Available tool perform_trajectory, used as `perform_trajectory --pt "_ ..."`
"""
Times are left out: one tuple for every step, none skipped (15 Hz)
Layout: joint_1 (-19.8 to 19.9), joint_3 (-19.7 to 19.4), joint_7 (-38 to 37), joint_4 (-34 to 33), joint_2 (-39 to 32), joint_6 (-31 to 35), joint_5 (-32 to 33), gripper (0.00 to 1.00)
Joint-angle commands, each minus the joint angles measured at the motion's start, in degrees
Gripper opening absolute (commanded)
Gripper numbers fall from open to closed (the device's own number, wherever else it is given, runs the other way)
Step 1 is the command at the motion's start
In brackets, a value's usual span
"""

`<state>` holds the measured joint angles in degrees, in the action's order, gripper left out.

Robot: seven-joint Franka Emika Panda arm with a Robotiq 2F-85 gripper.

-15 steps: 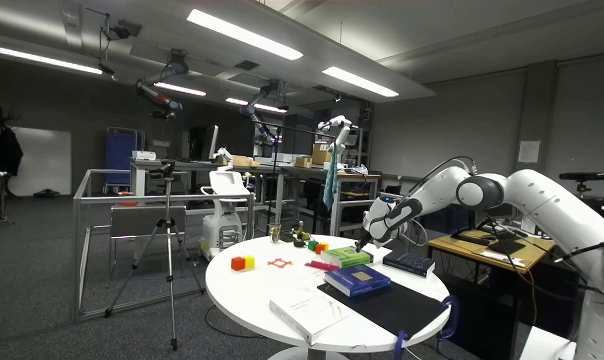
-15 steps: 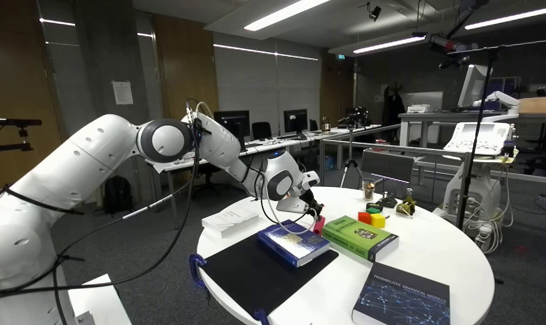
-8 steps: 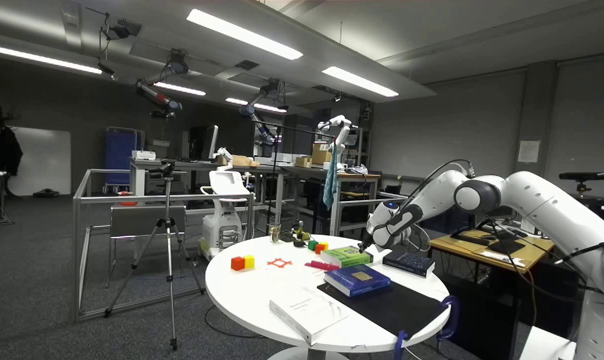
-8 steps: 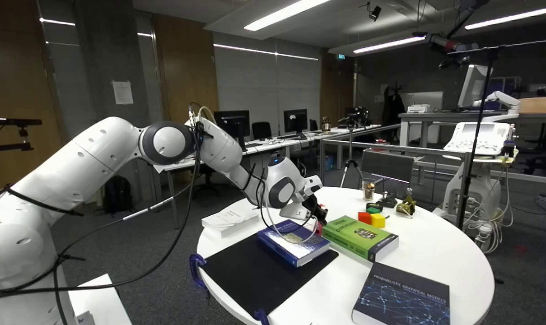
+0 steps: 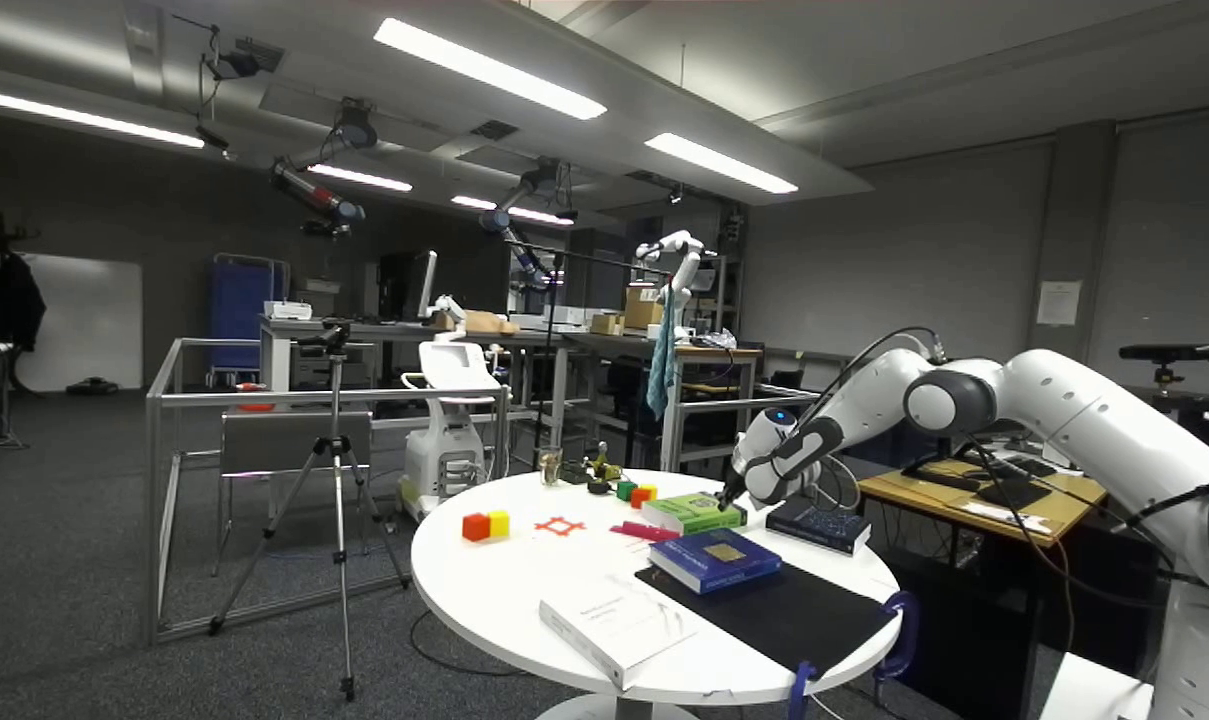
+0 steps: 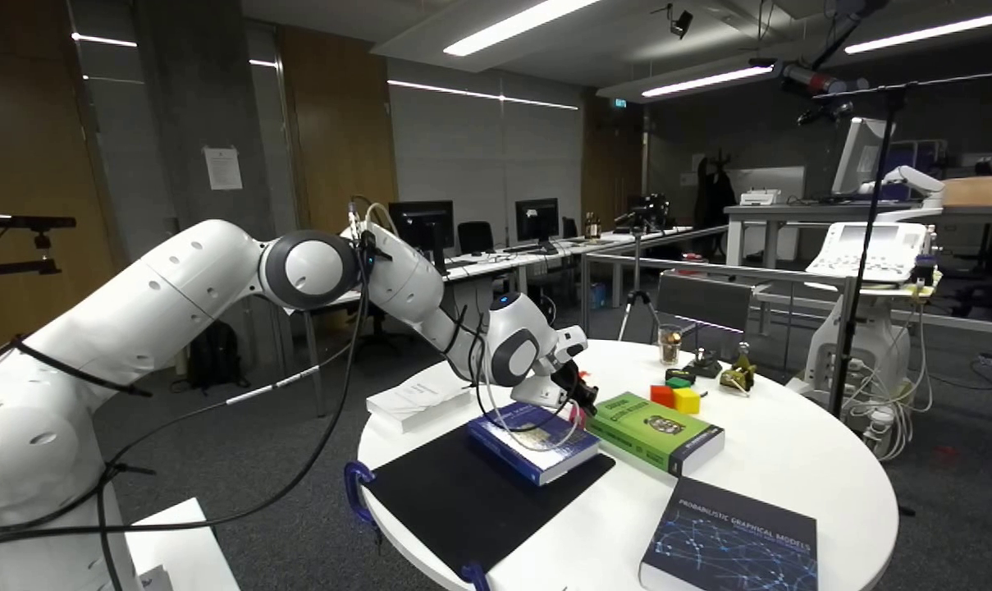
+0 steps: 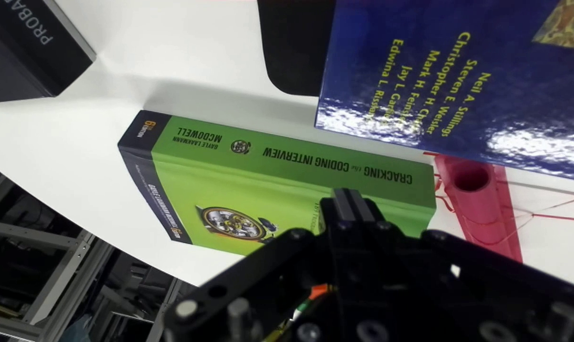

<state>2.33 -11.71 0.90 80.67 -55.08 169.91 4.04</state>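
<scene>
Jaws together, the gripper (image 7: 351, 199) is near the spine-side edge of the green book (image 7: 268, 190) on the white table (image 7: 101, 190), contact impossible to tell, a narrow gap before the blue book (image 7: 438, 95), a red tube (image 7: 479, 204) just off one end, wider room toward the dark book (image 7: 25, 52), the table's rim beyond.

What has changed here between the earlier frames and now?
The gripper has come down, toward the green book, the arm lowering with it; whether it touches the book is unclear. Nothing was taken hold of or let go: the jaws stay shut and empty. The blue book, white book and green book lie as they were.
</scene>
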Motion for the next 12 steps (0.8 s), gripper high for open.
perform_trajectory --pt "0.0 -0.9 -1.4 -3.6 -2.1 0.6 0.6 0.0" --pt "0.1 -0.8 -1.2 -4.4 -2.6 0.4 0.6 0.0" --pt "0.1 -0.7 -1.1 -5.3 -3.1 0.1 0.7 0.0" --pt "0.2 -0.4 -0.9 -6.1 -3.6 0.0 0.7 0.0" --pt "0.4 -0.2 -0.7 -6.9 -4.1 -0.2 0.7 0.0" --pt "0.5 -0.1 -0.5 -7.8 -4.5 -0.3 0.7 0.0" --pt "0.6 0.1 -0.4 -8.5 -4.9 -0.5 0.6 0.0" --pt "0.7 0.3 -0.3 -9.2 -5.3 -0.6 0.6 0.0" --pt "0.8 0.5 -0.1 -9.9 -5.8 -0.8 0.6 0.0" --pt "1.0 0.9 0.1 -10.5 -6.1 -0.9 0.6 0.0" --pt "1.3 1.6 0.4 -10.9 -6.5 -1.0 0.5 0.0" --pt "1.5 2.2 0.8 -11.3 -6.8 -1.2 0.4 0.0"
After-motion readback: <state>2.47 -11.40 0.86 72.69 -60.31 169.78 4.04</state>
